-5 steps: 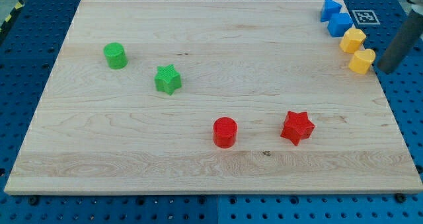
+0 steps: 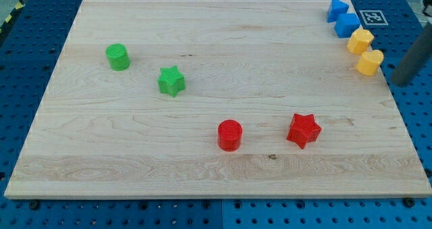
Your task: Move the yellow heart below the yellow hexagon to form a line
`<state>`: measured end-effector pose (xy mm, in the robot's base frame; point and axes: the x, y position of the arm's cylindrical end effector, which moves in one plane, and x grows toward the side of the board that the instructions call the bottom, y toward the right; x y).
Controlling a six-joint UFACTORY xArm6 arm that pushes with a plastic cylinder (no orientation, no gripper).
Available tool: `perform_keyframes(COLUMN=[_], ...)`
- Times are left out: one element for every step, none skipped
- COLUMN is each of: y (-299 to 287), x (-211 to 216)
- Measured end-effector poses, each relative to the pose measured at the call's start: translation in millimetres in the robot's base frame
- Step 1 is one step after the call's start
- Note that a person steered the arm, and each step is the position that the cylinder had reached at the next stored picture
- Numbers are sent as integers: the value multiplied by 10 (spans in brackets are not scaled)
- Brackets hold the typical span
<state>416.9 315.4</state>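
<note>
The yellow heart (image 2: 369,62) lies at the board's right edge, directly below the yellow hexagon (image 2: 360,40) and touching or nearly touching it. Above them sit a blue cube (image 2: 347,25) and a blue triangle (image 2: 337,9), so the four form a slanted line down the view's right side. My tip (image 2: 401,82) is off the board, to the right of and slightly below the yellow heart, with a clear gap between them.
A green cylinder (image 2: 117,56) and a green star (image 2: 171,81) lie at the left. A red cylinder (image 2: 229,135) and a red star (image 2: 303,130) lie lower middle. A printed marker tag (image 2: 370,17) sits beyond the top right corner. The wooden board (image 2: 202,46) rests on blue pegboard.
My tip has moved right and down, away from the yellow heart. No block has moved.
</note>
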Motion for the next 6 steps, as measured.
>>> perform_keyframes(y=[0,-52,-171,-164,174,198], x=[-219,-206,-314,-352,-378,-615])
